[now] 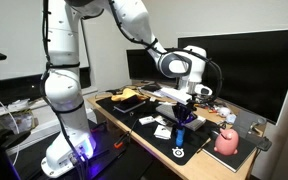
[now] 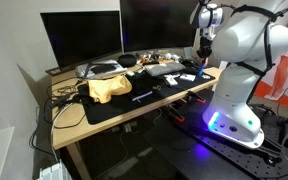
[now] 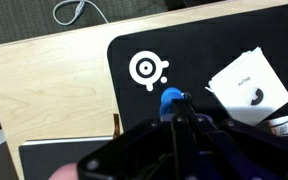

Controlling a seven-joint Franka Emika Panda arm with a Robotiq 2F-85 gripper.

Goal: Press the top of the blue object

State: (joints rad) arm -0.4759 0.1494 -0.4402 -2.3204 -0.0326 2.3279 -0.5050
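Observation:
The blue object [image 1: 181,132] is a small upright dark-blue cylinder on the black desk mat [image 1: 144,122], near the mat's front end. In the wrist view its blue top [image 3: 169,98] shows just beyond my fingertips. My gripper [image 1: 181,114] points straight down over it, with the fingers shut together and holding nothing [image 3: 187,97]. The tips are at or just above the object's top; I cannot tell if they touch. In an exterior view the gripper [image 2: 202,55] shows, and the blue object is visible beneath it.
A pink rounded object [image 1: 227,142] stands close beside the blue one. A white keyboard [image 1: 170,95] lies behind it. A white card box [image 3: 249,85] and a white logo [image 3: 147,69] are on the mat. A yellow cloth [image 2: 109,88] and monitors [image 1: 239,60] are further back.

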